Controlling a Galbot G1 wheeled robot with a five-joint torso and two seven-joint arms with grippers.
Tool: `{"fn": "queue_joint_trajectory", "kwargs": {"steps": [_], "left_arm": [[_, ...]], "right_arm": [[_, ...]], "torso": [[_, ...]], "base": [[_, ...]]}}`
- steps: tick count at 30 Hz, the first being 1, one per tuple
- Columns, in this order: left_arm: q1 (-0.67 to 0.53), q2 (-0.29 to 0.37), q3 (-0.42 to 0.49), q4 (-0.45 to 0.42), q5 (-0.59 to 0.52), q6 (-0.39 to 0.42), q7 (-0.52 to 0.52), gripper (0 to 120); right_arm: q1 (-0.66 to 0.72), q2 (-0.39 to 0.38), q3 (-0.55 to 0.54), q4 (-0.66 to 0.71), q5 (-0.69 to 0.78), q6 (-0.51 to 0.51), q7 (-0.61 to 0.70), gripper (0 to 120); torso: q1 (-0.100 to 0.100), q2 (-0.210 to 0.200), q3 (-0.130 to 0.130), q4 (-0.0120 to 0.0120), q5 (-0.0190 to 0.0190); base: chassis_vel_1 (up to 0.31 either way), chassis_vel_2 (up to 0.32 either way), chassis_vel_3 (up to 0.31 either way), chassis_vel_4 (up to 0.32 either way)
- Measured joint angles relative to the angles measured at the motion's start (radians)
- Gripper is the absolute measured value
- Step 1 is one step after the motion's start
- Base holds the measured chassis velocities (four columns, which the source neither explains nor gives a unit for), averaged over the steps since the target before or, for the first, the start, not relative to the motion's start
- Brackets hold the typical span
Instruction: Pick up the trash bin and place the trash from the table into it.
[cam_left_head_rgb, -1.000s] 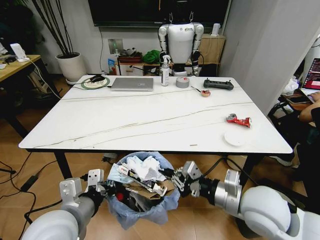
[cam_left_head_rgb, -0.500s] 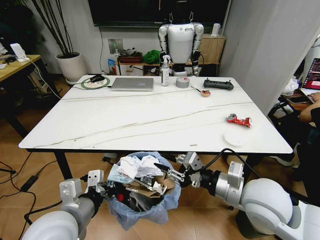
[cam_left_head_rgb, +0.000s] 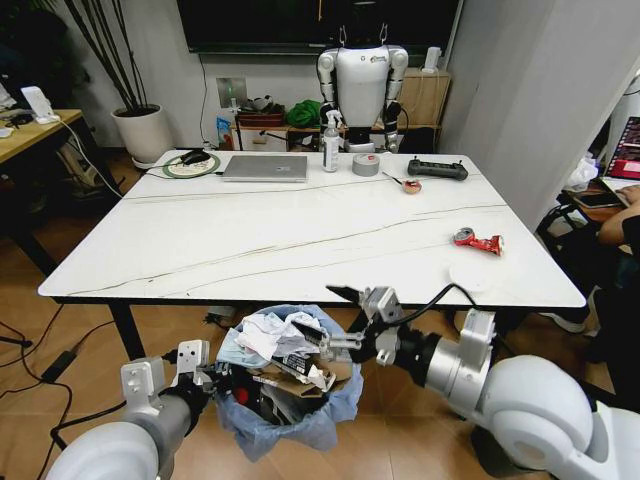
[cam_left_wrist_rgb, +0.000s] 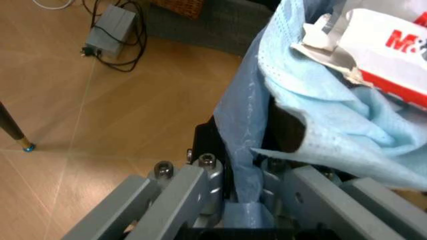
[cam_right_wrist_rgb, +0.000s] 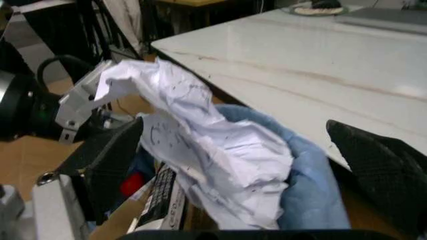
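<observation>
Left tool (cam_left_head_rgb: 205, 376) is pinching the bin (cam_left_head_rgb: 290, 405) by its bag rim at 6 o'clock below the table (cam_left_head_rgb: 250, 250) edge, right tool (cam_left_head_rgb: 330, 320) spread wide over the heap, so I'd keep the bin steady and reach for the crushed can (cam_left_head_rgb: 477, 240) at 2 o'clock.

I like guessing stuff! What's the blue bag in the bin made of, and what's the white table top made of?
The bag in the trash bin looks like thin matte plastic film: it crinkles and bunches over the rim where the left gripper pinches it. The table top looks like glossy stone or a marble-look slab, with thin dark veins; which one is unclear.
</observation>
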Motion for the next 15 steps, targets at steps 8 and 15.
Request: {"fn": "queue_joint_trajectory", "kwargs": {"steps": [8,15], "left_arm": [[-0.003,-0.004,0.005,0.0,0.001,0.0,-0.002,2],[-0.017,-0.007,0.011,0.0,0.001,0.0,-0.001,2]], "right_arm": [[0.027,0.01,-0.111,-0.018,-0.002,-0.009,0.031,100],[0.034,0.0,-0.155,-0.035,-0.006,-0.027,0.03,100]], "torso": [[0.0,0.0,0.0,0.0003,-0.0001],[0.0,0.0,0.0,0.0001,0.0]], "base": [[0.0,0.0,0.0,0.0],[0.0,0.0,0.0,0.0]]}}
